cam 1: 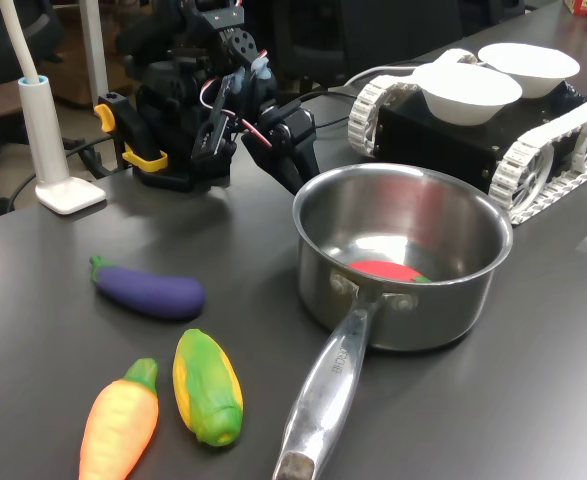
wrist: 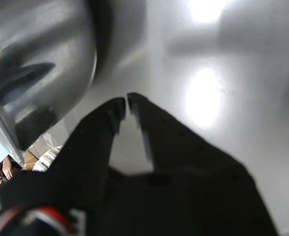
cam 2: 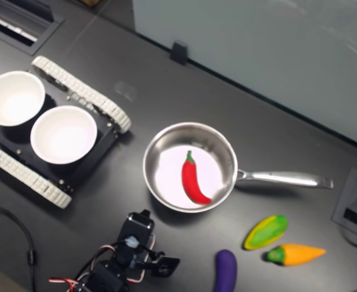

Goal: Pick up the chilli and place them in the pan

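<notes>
Your gripper (wrist: pixel 126 104): jaws nearly closed, nothing held, just outside the pan (cam 2: pixel 166 198) at its 7 o'clock in the second exterior view. Chilli (cam 2: pixel 193 179) lies inside, mid-floor. Placement looks done; next, you retract clear of the rim.

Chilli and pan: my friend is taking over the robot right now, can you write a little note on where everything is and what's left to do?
Tool: shut, holding nothing, just outside the pan's wall on the robot's side.
Chilli: lying flat on the bottom of the pan, alone in there.
Pan: upright on the dark table; its handle points to the second exterior view's right.
Eggplant, corn and carrot: on the table outside the pan.
Done: chilli is in the pan.
Left: nothing to pick; probably just move the arm clear.
</notes>
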`<state>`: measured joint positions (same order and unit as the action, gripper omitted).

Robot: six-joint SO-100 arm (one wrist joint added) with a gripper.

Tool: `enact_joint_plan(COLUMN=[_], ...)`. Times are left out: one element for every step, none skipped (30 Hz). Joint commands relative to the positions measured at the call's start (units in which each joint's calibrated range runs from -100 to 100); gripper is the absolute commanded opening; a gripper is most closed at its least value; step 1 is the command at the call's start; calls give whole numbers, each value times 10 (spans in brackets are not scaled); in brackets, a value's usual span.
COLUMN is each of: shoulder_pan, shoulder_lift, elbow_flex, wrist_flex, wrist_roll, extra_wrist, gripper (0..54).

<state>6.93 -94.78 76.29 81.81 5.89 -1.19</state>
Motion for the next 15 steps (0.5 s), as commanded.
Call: enact_joint_plan(shoulder_pan=[-3, -3, -3, -3, -3, -3, -3, -4, -7, -11, -17, -18, -18, -18, -18], shoulder_lift=[-7, -7, -7, -7, -7, -7, -7, -7, -7, -7, -7, -7, -7, -7, -7], elbow_flex=[-8, -8, -8, -8, -8, -8, -8, -8, -8, -8, -8, -8, -8, -8, -8], wrist_flex=[-27, -27, -27, -27, -27, -28, -28, -28, -28, -28, -28, -28, -28, -28, -28], wrist_roll=[-2, -2, -3, -3, -2, -2, -1, 0, 1, 4, 7, 8, 7, 6, 8], extra_wrist=[-7, -7, -7, -7, -7, -7, -7, -7, -7, -7, -7, -7, -7, -7, -7], gripper=[0, 0, 0, 0, 0, 0, 0, 0, 0, 0, 0, 0, 0, 0, 0])
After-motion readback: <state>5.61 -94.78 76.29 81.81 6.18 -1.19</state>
